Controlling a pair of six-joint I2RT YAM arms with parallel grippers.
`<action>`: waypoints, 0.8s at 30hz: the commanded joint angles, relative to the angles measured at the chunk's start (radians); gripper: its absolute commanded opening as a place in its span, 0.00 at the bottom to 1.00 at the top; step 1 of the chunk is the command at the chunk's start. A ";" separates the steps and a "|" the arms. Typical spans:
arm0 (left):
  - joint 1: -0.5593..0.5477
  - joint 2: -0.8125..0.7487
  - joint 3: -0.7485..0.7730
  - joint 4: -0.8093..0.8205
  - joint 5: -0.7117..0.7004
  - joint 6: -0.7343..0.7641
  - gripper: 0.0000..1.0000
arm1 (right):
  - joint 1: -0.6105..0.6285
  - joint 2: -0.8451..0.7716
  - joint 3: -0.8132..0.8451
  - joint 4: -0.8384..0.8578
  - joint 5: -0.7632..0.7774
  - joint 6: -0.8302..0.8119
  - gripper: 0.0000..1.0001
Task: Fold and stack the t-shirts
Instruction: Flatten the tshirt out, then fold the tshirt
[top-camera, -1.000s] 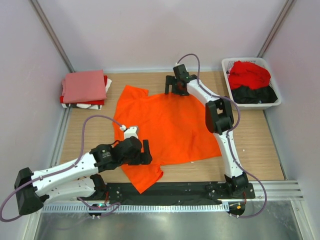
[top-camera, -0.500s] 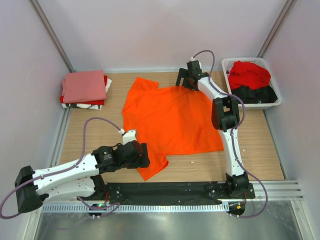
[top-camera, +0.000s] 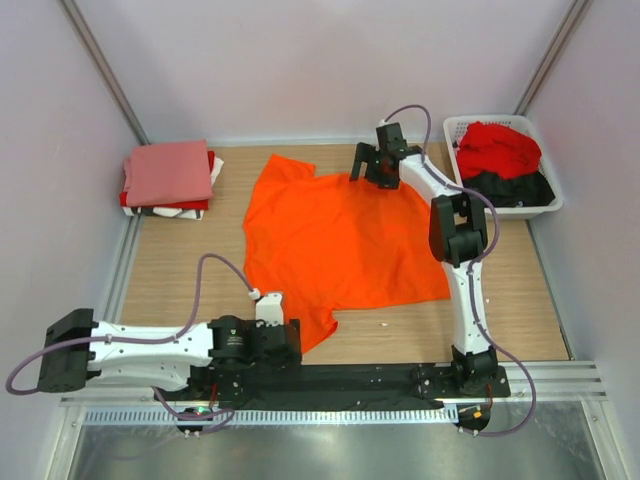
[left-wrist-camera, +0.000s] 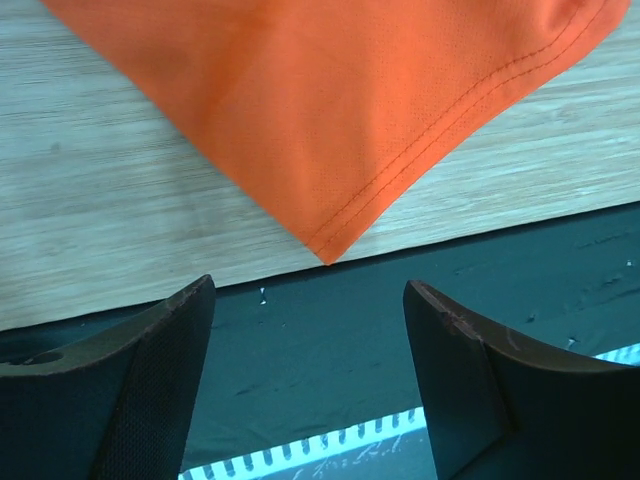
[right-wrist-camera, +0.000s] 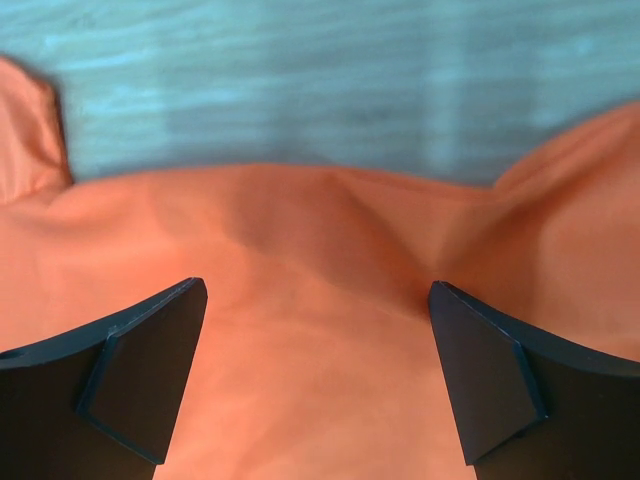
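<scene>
A bright orange cloth t-shirt (top-camera: 340, 240) lies spread on the wooden worktop (top-camera: 180, 270). Right of it, a white slatted plastic basket (top-camera: 512, 212) holds a crumpled red shirt (top-camera: 497, 147) and a black shirt (top-camera: 510, 188). The left end effector (left-wrist-camera: 308, 290) gapes empty off the t-shirt's near corner. The right end effector (right-wrist-camera: 315, 290), jaws apart, perhaps touches its far edge.

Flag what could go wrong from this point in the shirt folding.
1. The left gripper stands open over the black base rail, short of the near corner of the orange t-shirt; closing there might catch only the hem or miss.
2. The right gripper hangs open over a raised wrinkle at the shirt's far edge; it may pinch a bunch, skewing the fold.
</scene>
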 joint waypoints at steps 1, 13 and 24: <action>-0.029 0.046 -0.011 0.100 -0.061 -0.075 0.76 | 0.008 -0.185 -0.065 -0.040 -0.029 -0.003 1.00; -0.060 0.177 -0.066 0.226 -0.075 -0.096 0.63 | -0.019 -0.679 -0.644 0.069 0.062 -0.001 1.00; -0.060 0.274 -0.115 0.364 -0.053 -0.067 0.23 | -0.288 -1.093 -1.235 0.228 0.097 0.209 1.00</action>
